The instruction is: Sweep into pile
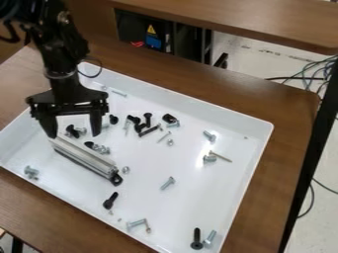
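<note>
The black gripper [73, 134] hangs over the left part of the white tray, its two fingers wide apart, so it stands open. Just below the fingertips, a silver metal bar [84, 157] lies slanted on the tray floor, with a black piece at its lower right end. Black screws [147, 118] and silver ones cluster right of the gripper. Other silver screws [167, 183] are scattered to the right and near the front. One black screw [110, 200] lies below the bar, another [196, 238] at the front corner. A few small parts lie around the right finger and beside the bar.
The white tray [259, 148] has raised walls and sits on a brown wooden table [284, 170]. Another wooden surface [231, 19] stands behind it. Cables [316, 74] and a dark post are at the right, beyond the table.
</note>
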Tool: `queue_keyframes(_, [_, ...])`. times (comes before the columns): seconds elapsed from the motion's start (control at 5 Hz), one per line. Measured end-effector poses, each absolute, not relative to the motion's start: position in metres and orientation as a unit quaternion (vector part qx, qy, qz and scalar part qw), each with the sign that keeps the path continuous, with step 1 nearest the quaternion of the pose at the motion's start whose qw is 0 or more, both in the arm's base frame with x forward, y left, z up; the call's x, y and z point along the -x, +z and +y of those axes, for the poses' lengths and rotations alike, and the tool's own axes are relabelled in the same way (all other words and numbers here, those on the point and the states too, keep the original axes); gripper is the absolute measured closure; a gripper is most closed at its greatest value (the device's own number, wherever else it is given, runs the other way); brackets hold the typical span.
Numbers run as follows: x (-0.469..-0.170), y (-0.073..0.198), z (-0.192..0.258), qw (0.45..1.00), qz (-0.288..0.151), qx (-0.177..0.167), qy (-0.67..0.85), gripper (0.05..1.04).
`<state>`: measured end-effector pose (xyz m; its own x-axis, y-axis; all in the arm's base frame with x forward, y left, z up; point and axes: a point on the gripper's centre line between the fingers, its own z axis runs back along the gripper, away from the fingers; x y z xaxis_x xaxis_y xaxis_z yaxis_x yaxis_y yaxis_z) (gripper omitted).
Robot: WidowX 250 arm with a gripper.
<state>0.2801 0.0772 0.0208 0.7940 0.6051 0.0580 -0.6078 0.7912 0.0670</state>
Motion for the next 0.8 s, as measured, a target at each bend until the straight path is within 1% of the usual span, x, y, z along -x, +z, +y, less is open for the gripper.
queue_keyframes(0.2, [-0.279, 0.011, 0.087, 0.9, -0.021, -0.055, 0.432, 0.084])
queue_keyframes(0.4, [-0.274, -0.005, 0.091, 0.83, -0.014, -0.073, 0.553, 0.083])
queue_keyframes(0.6, [-0.277, -0.009, 0.086, 0.795, -0.019, -0.055, 0.603, 0.084])
queue_keyframes(0.8, [-0.276, -0.023, 0.084, 0.777, -0.013, -0.051, 0.628, 0.084])
